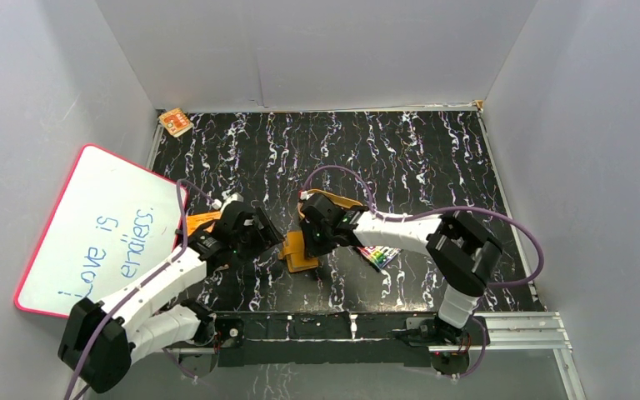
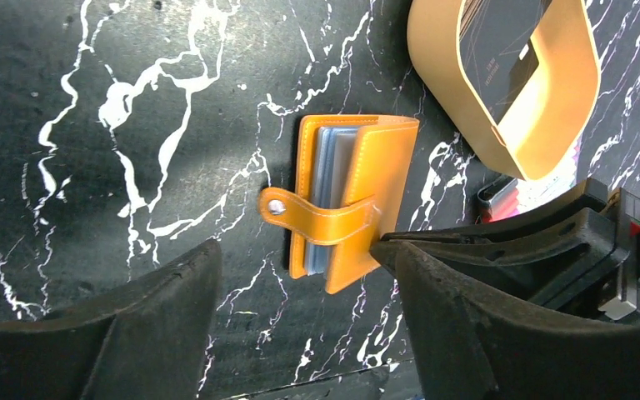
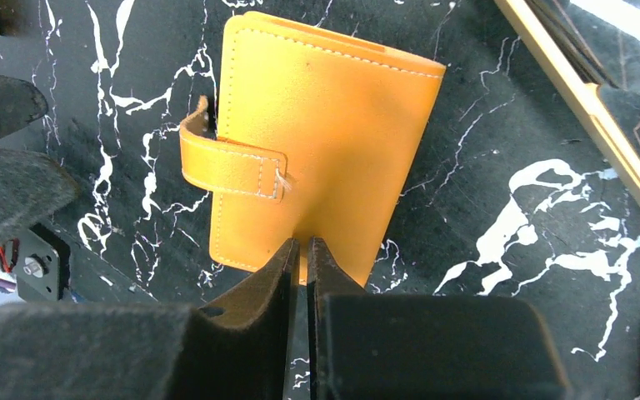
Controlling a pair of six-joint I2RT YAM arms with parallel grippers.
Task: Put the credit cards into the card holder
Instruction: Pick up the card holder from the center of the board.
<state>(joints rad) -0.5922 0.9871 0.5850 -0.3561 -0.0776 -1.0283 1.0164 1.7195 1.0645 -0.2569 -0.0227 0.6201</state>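
- the right gripper (image 3: 302, 250) has its jaws squeezed almost together, pinching the near edge of the orange card holder (image 3: 325, 142).
- the left gripper (image 2: 306, 250) has its jaws wide apart and holds nothing. it hangs just above the card holder.
- the card holder lies on the black table (image 1: 433, 158) between the two arms. its cover is up a little and blue pockets peek out.
- a black credit card (image 2: 500, 50) lies in the tan tray (image 2: 567, 117), just beside the card holder.
- a pack of markers (image 1: 381, 257) lies near the right arm.
- a whiteboard (image 1: 100, 225) leans at the left wall.
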